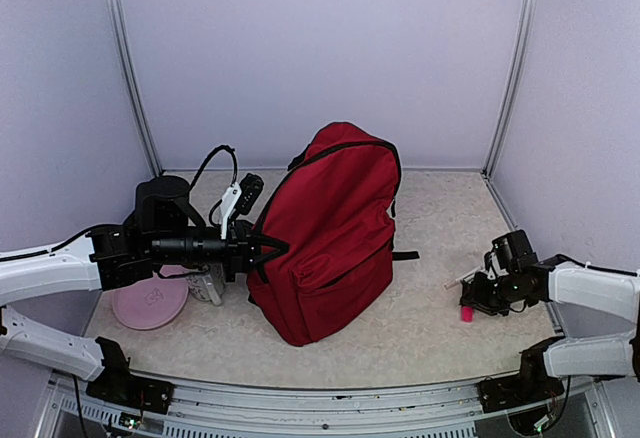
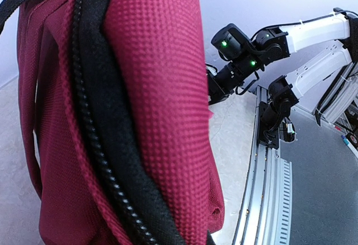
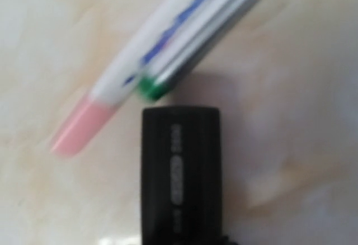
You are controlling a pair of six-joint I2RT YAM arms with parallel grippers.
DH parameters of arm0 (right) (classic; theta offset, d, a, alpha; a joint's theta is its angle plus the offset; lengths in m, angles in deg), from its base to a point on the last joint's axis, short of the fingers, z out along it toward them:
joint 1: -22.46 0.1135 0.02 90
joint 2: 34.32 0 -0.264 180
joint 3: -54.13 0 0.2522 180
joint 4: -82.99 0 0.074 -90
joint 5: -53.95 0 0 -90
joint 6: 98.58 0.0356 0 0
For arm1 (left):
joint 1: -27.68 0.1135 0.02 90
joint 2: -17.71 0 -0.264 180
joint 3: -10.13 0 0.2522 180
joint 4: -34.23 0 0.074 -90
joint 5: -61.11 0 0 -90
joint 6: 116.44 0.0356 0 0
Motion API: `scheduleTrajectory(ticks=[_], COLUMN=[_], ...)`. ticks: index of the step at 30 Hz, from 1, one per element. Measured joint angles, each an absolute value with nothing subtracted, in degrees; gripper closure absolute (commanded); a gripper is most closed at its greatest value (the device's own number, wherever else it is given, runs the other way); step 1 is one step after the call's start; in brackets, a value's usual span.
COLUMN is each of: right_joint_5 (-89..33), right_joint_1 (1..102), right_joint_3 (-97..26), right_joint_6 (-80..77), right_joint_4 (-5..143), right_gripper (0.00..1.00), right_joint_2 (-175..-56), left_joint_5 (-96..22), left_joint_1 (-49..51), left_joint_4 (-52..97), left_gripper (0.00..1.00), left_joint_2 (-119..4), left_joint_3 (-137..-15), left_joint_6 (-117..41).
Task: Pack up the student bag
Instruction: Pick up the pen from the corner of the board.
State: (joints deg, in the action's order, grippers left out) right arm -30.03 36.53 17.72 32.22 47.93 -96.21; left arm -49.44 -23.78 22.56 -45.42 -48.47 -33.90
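Note:
The student bag [image 1: 335,228], dark red with a black zipper, stands upright in the middle of the table. Its fabric [image 2: 156,88] fills the left and middle of the left wrist view. My left gripper [image 1: 272,248] is shut at the bag's left edge, pinching fabric by the zipper. Its fingers are hidden in its own view. My right gripper [image 1: 478,298] is low over the table at the right. A black marker [image 3: 180,172] runs straight out from between its jaws. Beyond it lie a white pen with a pink cap [image 3: 140,60] and a green-tipped pen [image 3: 151,88]. In the top view the marker's end looks pink just below the gripper.
A pink round dish [image 1: 150,303] and a patterned whitish mug [image 1: 208,283] lie left of the bag under my left arm. The metal rail [image 2: 268,200] runs along the table's near edge. Walls close off the back and both sides.

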Motion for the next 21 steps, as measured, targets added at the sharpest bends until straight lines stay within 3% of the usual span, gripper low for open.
scheduleTrajectory(ticks=[12, 21], right_joint_5=[-9.6, -5.92], right_joint_1=[38.65, 55.76], right_joint_3=[22.83, 23.12], right_joint_6=[30.62, 29.44], right_joint_4=[58.9, 78.12], right_gripper=[1.0, 1.0], right_joint_2=[-80.73, -72.41], left_joint_5=[-49.42, -49.2], left_joint_1=[-23.78, -23.65], left_joint_4=[22.54, 22.54], left_gripper=[1.0, 1.0], left_joint_2=[-45.42, -45.42], left_joint_3=[-48.47, -48.47], left_joint_6=[-33.9, -33.88])
